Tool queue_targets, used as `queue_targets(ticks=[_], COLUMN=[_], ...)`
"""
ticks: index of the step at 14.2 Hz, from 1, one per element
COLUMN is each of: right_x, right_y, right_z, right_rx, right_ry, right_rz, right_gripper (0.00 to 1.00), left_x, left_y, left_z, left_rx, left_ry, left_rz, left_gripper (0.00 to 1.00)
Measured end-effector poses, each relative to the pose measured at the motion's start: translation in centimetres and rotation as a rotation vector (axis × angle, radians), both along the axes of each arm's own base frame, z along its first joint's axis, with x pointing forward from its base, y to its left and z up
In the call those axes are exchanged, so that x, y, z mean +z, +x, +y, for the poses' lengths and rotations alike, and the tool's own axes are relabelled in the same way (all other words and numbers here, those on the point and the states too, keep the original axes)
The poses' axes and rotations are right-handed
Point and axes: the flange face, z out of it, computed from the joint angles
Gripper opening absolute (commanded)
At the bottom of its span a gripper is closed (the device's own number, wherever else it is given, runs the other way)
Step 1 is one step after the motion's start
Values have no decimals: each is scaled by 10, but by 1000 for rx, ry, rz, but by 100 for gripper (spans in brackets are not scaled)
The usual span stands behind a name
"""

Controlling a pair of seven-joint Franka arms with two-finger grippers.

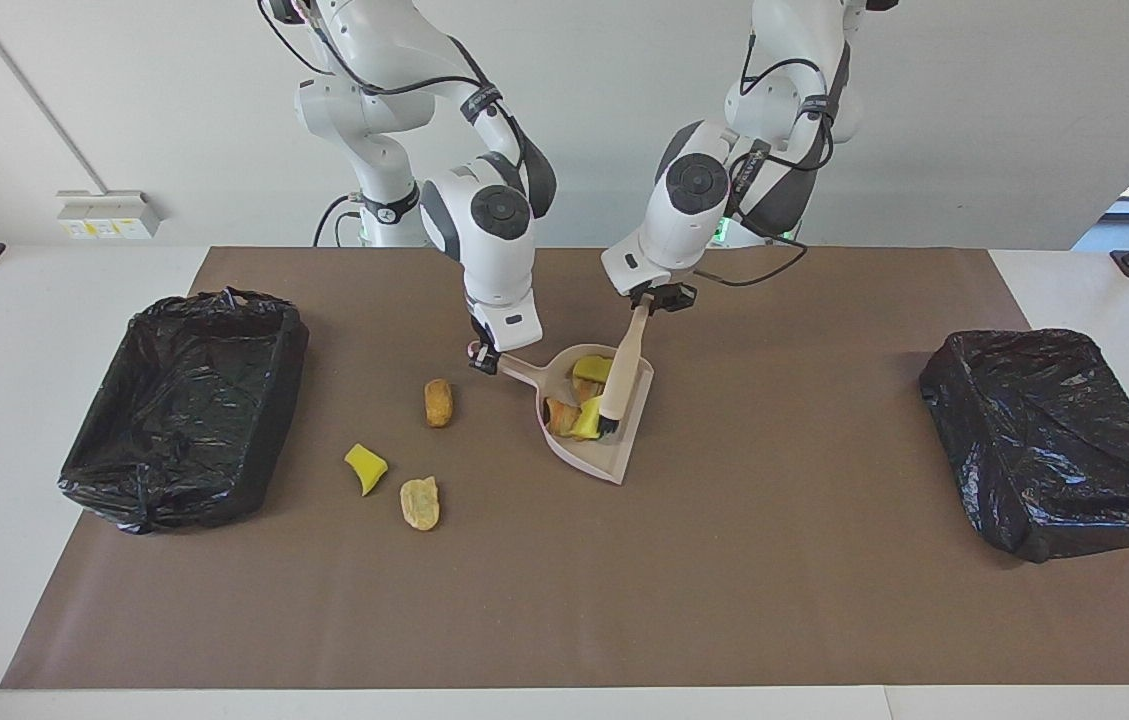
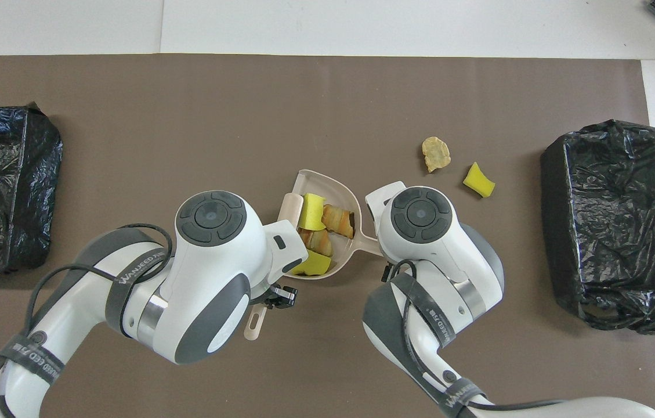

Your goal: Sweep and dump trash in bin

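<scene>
The pale pink dustpan (image 1: 614, 455) lies mid-table, and my right gripper (image 1: 482, 360) is shut on its handle. My left gripper (image 1: 649, 298) is shut on the brush (image 1: 624, 365), which slants down into the pan with its dark bristles against the trash there: yellow sponge chunks (image 2: 310, 211) and striped croissant pieces (image 2: 339, 219). Loose trash lies on the mat toward the right arm's end: a brown lump (image 1: 438, 402), a yellow sponge chunk (image 1: 365, 468) and a tan lump (image 1: 420, 503). In the overhead view my right wrist hides its gripper and the brown lump.
A black-lined bin (image 1: 184, 405) stands at the right arm's end of the brown mat, and a second black-lined bin (image 1: 1054, 440) stands at the left arm's end. White table shows around the mat.
</scene>
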Motion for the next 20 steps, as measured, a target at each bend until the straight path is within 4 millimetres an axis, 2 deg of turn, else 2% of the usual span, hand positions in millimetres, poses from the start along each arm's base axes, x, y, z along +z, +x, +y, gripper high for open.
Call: queue_targets(ticks=[3, 10, 15, 18, 20], right_x=[0, -1, -1, -2, -2], right_y=[0, 1, 4, 7, 7], right_z=[0, -3, -7, -13, -15], right_rx=[0, -6, -24, -37, -42], right_ry=[0, 1, 7, 10, 12], right_rz=[0, 2, 7, 9, 10], right_gripper=[0, 0, 0, 0, 0], left_x=[17, 59, 65, 68, 68], left_y=[-12, -66, -109, -130, -138], left_z=[0, -17, -44, -40, -36], left_rx=[-7, -93, -184, -214, -212], left_ry=[16, 74, 111, 171, 178], left_rz=[2, 17, 24, 80, 93], left_gripper=[0, 0, 0, 0, 0])
